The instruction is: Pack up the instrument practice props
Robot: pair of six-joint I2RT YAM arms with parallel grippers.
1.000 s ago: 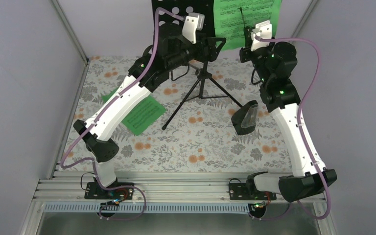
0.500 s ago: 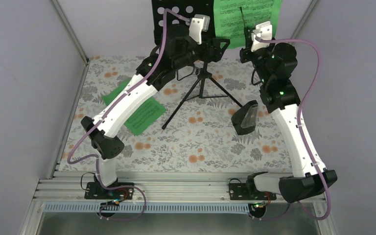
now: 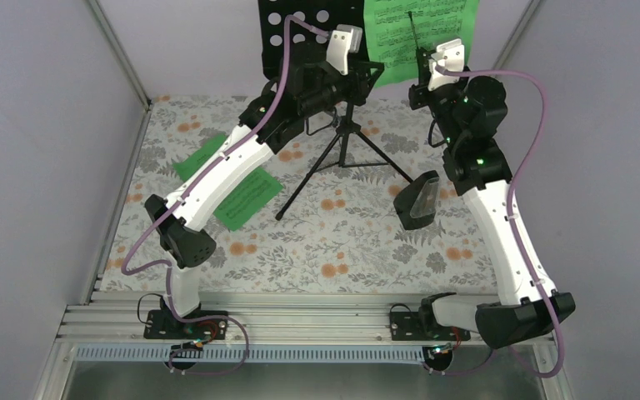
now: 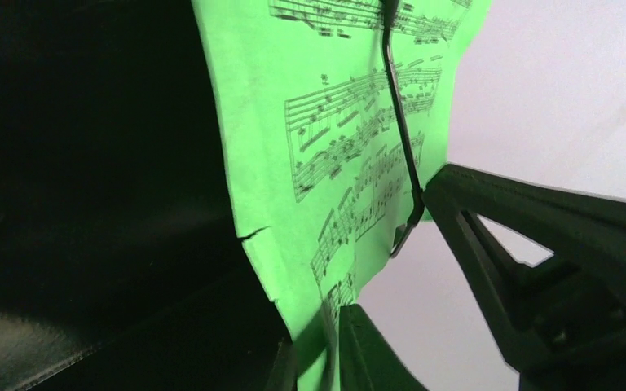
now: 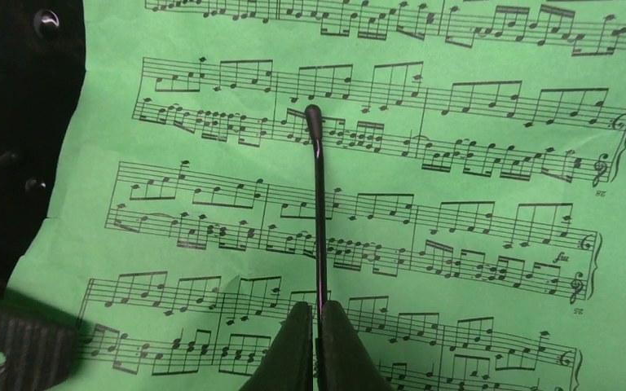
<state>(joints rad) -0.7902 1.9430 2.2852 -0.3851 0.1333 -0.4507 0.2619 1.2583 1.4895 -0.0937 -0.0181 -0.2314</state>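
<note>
Green notation-printed music sheet (image 5: 456,204) inside left hand (image 4: 316,362), grip unclear; right hand (image 5: 316,316) tight on stand wire (image 5: 319,204).

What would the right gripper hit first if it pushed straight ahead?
Probably the green music sheet, just behind the retainer wire that the right gripper pinches; depth between them unclear.

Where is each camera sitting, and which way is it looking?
Top external: high behind the arm bases, looking down at the floral table, music stand and metronome; both arms show.
Left wrist: on the left arm, close beside the stand's green sheet; the left tool shows, fingers nearly closed.
Right wrist: on the right arm, facing that sheet head-on; the right tool pinches the wire holder.
Shared: both wrist views see the sheet and wire holder.
</note>
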